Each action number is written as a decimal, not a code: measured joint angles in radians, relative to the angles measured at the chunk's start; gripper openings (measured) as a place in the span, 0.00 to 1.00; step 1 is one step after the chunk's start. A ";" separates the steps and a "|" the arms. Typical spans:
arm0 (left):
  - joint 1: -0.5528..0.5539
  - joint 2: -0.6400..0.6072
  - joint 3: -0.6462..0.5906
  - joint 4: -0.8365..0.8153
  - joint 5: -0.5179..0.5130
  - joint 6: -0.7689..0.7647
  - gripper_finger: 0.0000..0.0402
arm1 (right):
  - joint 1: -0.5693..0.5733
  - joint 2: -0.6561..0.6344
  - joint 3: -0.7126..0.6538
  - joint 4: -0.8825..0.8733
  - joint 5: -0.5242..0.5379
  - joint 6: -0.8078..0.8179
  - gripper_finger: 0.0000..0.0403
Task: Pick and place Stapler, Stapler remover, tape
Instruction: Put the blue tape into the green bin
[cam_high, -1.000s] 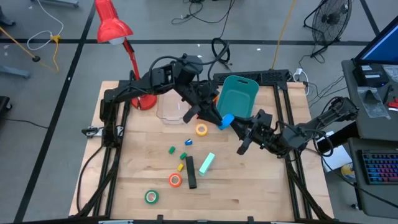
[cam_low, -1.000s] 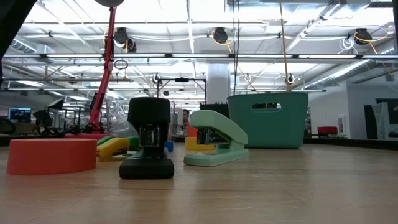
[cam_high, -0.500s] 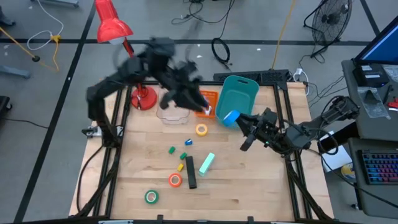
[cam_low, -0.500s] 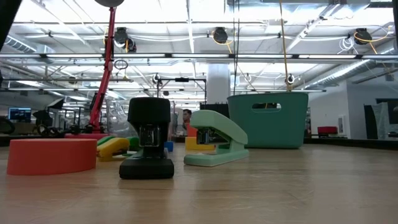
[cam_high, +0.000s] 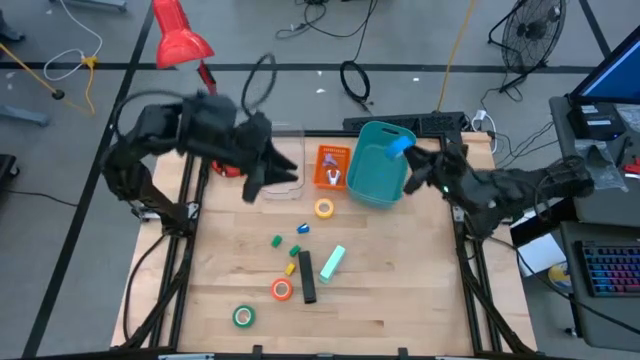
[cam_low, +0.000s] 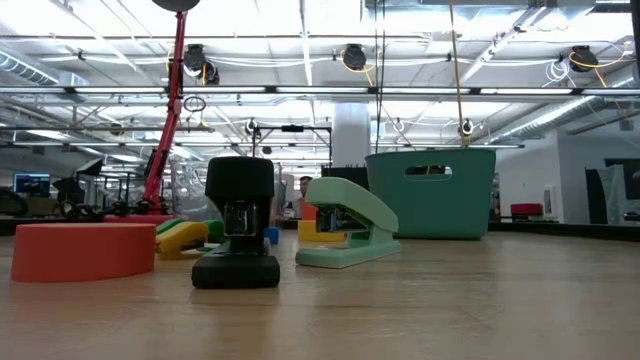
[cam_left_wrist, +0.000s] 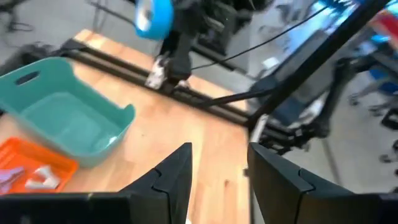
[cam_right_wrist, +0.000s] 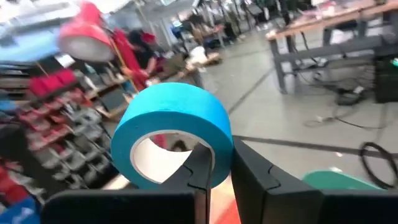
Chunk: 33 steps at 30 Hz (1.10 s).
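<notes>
right hand pinches blue tape above bin | left hand open, empty | risk: roll bounces out

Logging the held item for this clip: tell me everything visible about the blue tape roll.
The blue tape roll is a bright blue ring with a pale inner core, clamped through its rim by the right gripper, whose fingers pinch its wall. It hangs in the air above the far edge of the teal bin, touching nothing else.
</notes>
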 joint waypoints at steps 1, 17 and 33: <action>-0.039 -0.002 -0.001 -0.012 -0.051 -0.006 0.39 | -0.061 -0.001 0.000 -0.045 -0.058 0.016 0.07; -0.332 0.021 -0.001 -0.096 -0.332 -0.046 0.39 | -0.784 0.381 -0.001 -0.241 -0.928 0.103 0.07; -0.495 0.022 -0.001 -0.286 -0.478 -0.067 0.39 | -0.772 0.599 0.000 -0.524 -0.951 0.163 0.07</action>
